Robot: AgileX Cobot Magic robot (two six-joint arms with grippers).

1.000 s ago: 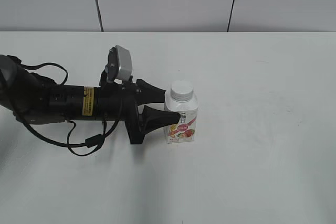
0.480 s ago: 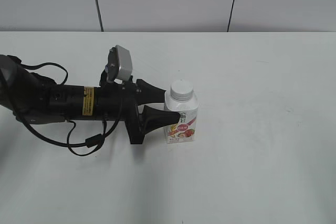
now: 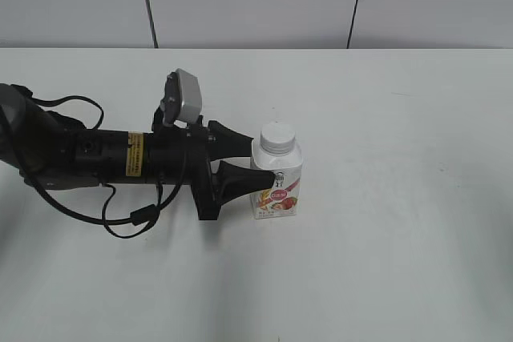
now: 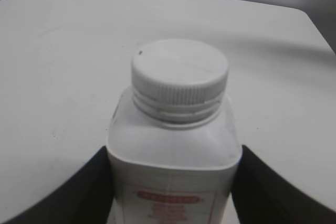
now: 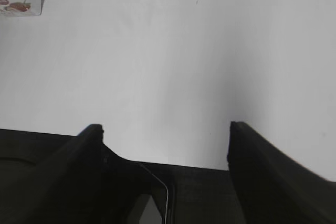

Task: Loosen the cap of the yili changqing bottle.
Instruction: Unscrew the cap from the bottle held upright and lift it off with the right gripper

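Nothing has shifted over the last second: the yili changqing bottle stands upright in the same spot near the middle of the white table, label toward the camera. Its cap still sits square and fully seated on the neck, ribs level, no gap visible at the collar.

Left gripper stays clamped on the bottle's body from the left side, one dark finger pressed against each flat wall below the shoulders, as the left wrist view shows.

Right gripper is absent from the exterior view; its own camera shows jaws spread wide over bare table, with the bottle only a corner far off at upper left.

Judgement: bottle is braced and waiting. Loosening has not begun; the right arm must travel in and take the cap.
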